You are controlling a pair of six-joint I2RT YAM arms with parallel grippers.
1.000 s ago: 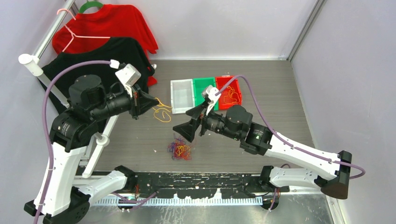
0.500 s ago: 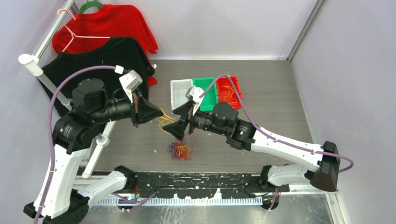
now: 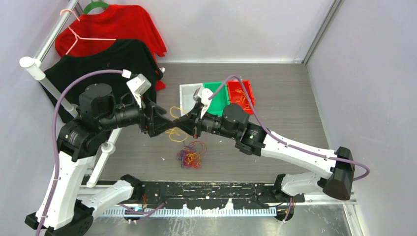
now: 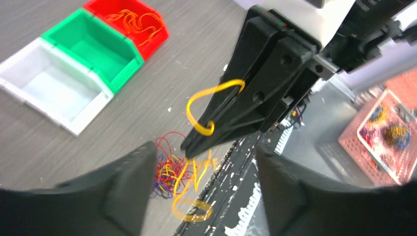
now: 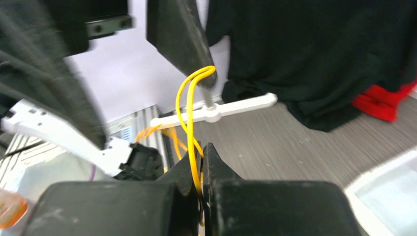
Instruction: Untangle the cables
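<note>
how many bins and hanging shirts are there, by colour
white plastic bin: 1
green plastic bin: 1
red plastic bin: 1
red shirt on a hanger: 1
black shirt on a hanger: 1
total: 5

Cables [image 3: 190, 158] heaped on table [image 3: 285, 98], three bins [image 3: 221, 101] behind them, shirts [image 3: 113, 54] far left

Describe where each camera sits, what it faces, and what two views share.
Top external: overhead behind the robot, looking down at the table; left arm and right arm show.
Left wrist: faces the right gripper and bins; own fingers frame it.
Right wrist: faces the left gripper and black shirt; own fingers pinch the yellow cable.
Both wrist views share that cable.
</note>
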